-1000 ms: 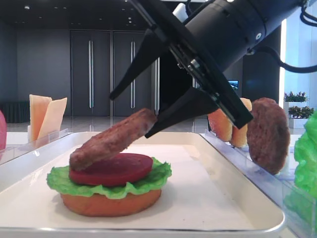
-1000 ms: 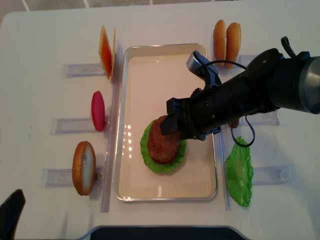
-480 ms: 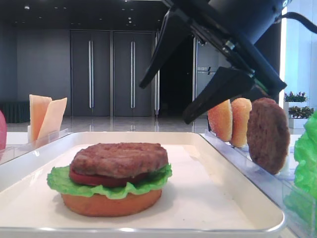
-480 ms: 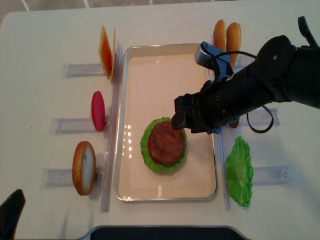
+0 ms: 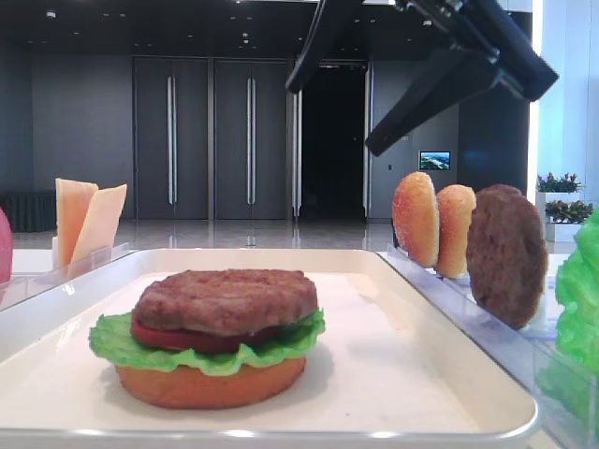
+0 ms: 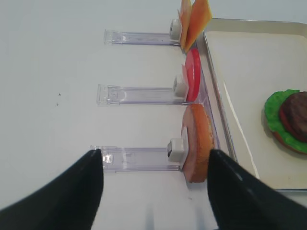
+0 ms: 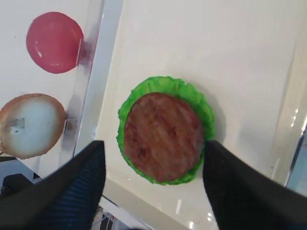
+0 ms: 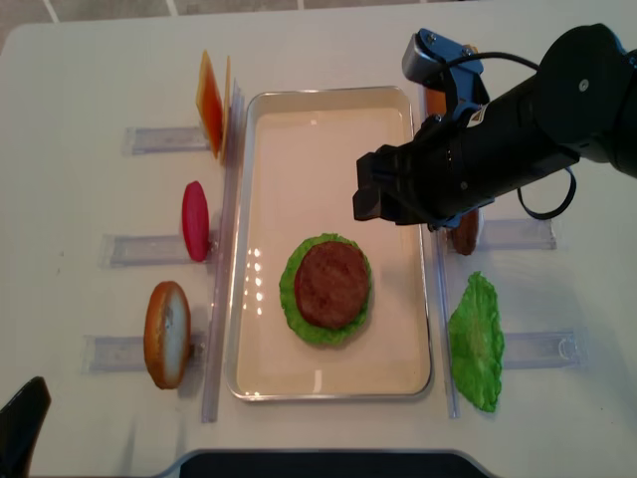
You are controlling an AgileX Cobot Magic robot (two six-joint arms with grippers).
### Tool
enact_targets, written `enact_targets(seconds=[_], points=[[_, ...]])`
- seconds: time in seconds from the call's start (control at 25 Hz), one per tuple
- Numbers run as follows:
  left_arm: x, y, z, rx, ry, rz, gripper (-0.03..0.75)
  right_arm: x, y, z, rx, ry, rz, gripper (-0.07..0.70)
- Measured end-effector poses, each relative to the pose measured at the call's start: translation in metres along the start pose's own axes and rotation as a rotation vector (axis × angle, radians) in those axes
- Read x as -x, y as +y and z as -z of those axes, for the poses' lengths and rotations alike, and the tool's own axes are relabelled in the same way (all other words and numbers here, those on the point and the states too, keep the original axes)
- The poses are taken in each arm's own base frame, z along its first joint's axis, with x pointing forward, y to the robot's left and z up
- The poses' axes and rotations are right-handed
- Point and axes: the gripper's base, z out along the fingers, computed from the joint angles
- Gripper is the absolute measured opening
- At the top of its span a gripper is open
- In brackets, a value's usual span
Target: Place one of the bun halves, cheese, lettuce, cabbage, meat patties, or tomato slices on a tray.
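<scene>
With its two black ridged fingers spread part way and nothing between them, the right gripper (image 8: 393, 199) hangs above the tray (image 8: 299, 378), touching none of the food; the right wrist view looks straight down between those fingers (image 7: 72, 189) onto the stack. Item: meat patty (image 8: 330, 285), round, reddish-brown, rough grilled face, lying flat on top of the stack in the near half of the tray. Item: tomato slice (image 5: 154, 335), glossy red, only its edge visible under the patty in the low side view; from overhead it is hidden. Item: lettuce (image 5: 117, 341), bright green, ruffled rim sticking out all round the patty. Item: bun half (image 5: 211, 383), flat, orange-brown, at the bottom, seen only from the side. Tray: cream-white, rectangular, rounded corners, low raised rim. Clear plastic racks (image 8: 159, 138) flank it on the white table (image 8: 80, 80). Left side: cheese (image 8: 209, 102) slices, thin, pale orange, standing on edge; a spare tomato slice (image 8: 195, 220); a bun (image 8: 166, 334) standing upright, its pale cut face shown by the right wrist and overhead views. Right side: two domed buns (image 5: 435, 227), speckled, upright; a darker patty (image 5: 506, 254) on edge; a loose lettuce leaf (image 8: 476, 342). Left gripper (image 6: 153, 196): fingers parted, empty, above the table beside the left-hand racks; only a black corner of it appears in the overhead view.
</scene>
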Motion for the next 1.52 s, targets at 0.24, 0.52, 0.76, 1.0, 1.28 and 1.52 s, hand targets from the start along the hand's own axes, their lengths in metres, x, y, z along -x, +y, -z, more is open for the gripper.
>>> enact_targets(seconds=[0.24, 0.52, 0.76, 1.0, 1.28, 1.52], points=[[0.000, 0.000, 0.000, 0.000, 0.000, 0.000, 0.518, 0.008, 0.016, 0.036, -0.075, -0.014, 0.079, 0.452], [0.000, 0.000, 0.000, 0.000, 0.000, 0.000, 0.518, 0.011, 0.016, 0.069, -0.277, 0.028, 0.129, 0.452], [0.000, 0.000, 0.000, 0.000, 0.000, 0.000, 0.518, 0.006, 0.008, 0.077, -0.381, 0.099, 0.127, 0.452], [0.000, 0.000, 0.000, 0.000, 0.000, 0.000, 0.518, 0.013, -0.010, 0.087, -0.416, 0.102, 0.091, 0.452], [0.000, 0.000, 0.000, 0.000, 0.000, 0.000, 0.518, 0.023, -0.053, 0.113, -0.477, 0.115, 0.028, 0.452], [0.000, 0.000, 0.000, 0.000, 0.000, 0.000, 0.518, 0.027, -0.103, 0.148, -0.538, 0.088, -0.070, 0.452]])
